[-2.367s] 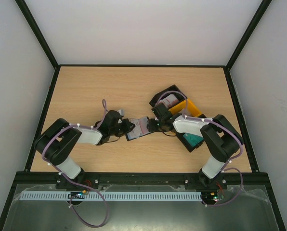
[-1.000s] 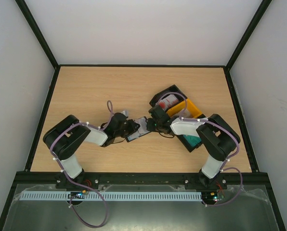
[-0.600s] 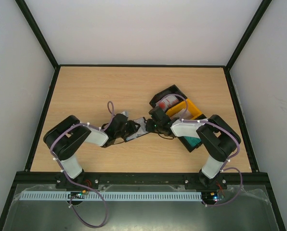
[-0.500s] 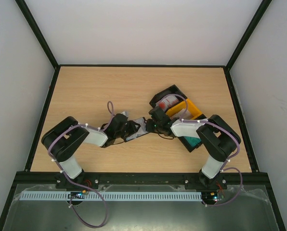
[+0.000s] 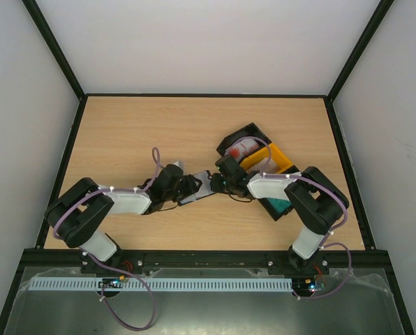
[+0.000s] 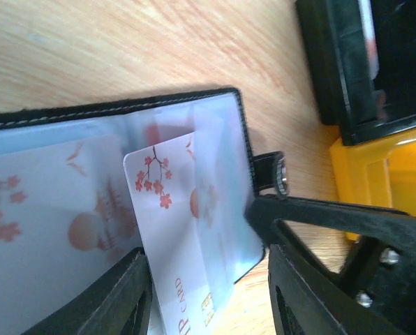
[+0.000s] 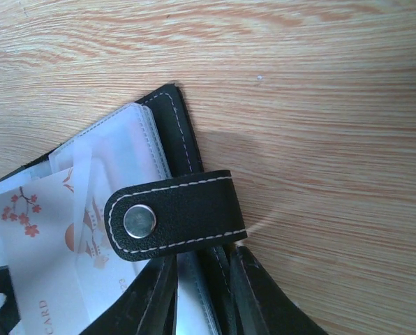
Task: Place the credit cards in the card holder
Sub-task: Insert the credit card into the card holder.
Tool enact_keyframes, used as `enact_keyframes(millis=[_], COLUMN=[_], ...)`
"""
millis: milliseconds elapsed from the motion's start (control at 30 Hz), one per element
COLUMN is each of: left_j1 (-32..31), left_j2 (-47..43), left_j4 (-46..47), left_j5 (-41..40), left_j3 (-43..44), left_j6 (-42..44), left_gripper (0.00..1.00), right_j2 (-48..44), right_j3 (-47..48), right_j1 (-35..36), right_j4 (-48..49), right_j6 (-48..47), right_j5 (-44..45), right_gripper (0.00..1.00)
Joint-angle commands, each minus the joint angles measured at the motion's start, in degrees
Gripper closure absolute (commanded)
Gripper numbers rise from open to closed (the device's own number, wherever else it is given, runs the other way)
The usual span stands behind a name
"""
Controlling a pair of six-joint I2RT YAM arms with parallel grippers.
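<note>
The card holder (image 5: 202, 187) lies open on the table between both grippers, pale blue lining up. In the left wrist view a white credit card (image 6: 173, 230) with red blossoms sits partly pushed into a clear sleeve of the card holder (image 6: 124, 105). My left gripper (image 6: 208, 300) is open, its fingers standing apart on either side of that card. My right gripper (image 7: 208, 293) is shut on the card holder's (image 7: 173, 132) right edge, just below the clasp tab (image 7: 173, 216). A card (image 7: 47, 237) shows inside there too.
Joined black bin (image 5: 246, 139) and yellow bin (image 5: 281, 159) lie behind the right gripper, with a red-and-white card (image 5: 244, 146) in the black one. A teal card (image 5: 281, 204) shows under the right arm. In the left wrist view the yellow bin (image 6: 389, 160) is close by.
My left gripper has opened and let go of the blossom card, which stays in the sleeve. The left arm's elbow has swung left and lower. The right gripper has closed on the card holder's edge.
</note>
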Motion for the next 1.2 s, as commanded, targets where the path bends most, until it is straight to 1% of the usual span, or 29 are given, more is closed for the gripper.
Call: enact_keyframes(millis=[0,200,400,567,667,733,900,1167], left_j1=[-0.2,-0.5,-0.8,-1.0,-1.1,-1.2,-1.4,-1.9], left_j2=[0.5,0.3,-0.5,-0.4,0.5,1.4,3.7,7.2], left_j4=[-6.2,-10.8,-17.1,-19.3,-19.7,-19.4,-19.2,-19.1], left_j5=[-1.5,-1.3,-2.2,-2.4,-2.4,-1.7,-1.7,-2.0], left_j3=[2.0,4.3,5.6,6.2,6.9,7.3,8.7,10.7], left_j6=[0.2,1.6,1.5,1.2,1.1,1.4,2.2,2.9], left_gripper=[0.51,0.47,0.39,0.38,0.39,0.42,0.49,0.51], right_j2=[1.1,1.3,1.7,2.0,2.2,2.2,1.9,1.9], right_j3=[-1.0,-0.7,0.0,-0.1,0.1,0.1,-0.3,-1.5], right_j1=[0.9,0.8,0.9,0.9,0.8,0.9,0.9,0.9], right_j4=[-6.9,-7.0,-7.5,-7.4,-7.3,-7.2,-6.9,-4.8], right_j6=[-0.4,-0.7,-1.2,-1.3,-1.3,-1.3,-0.9,0.0], right_j5=[-1.5,-1.7,-1.8,-2.0,-2.2,-2.5,-2.6,-4.5], right_gripper=[0.79,0.79,0.78,0.78,0.78,0.78,0.73,0.72])
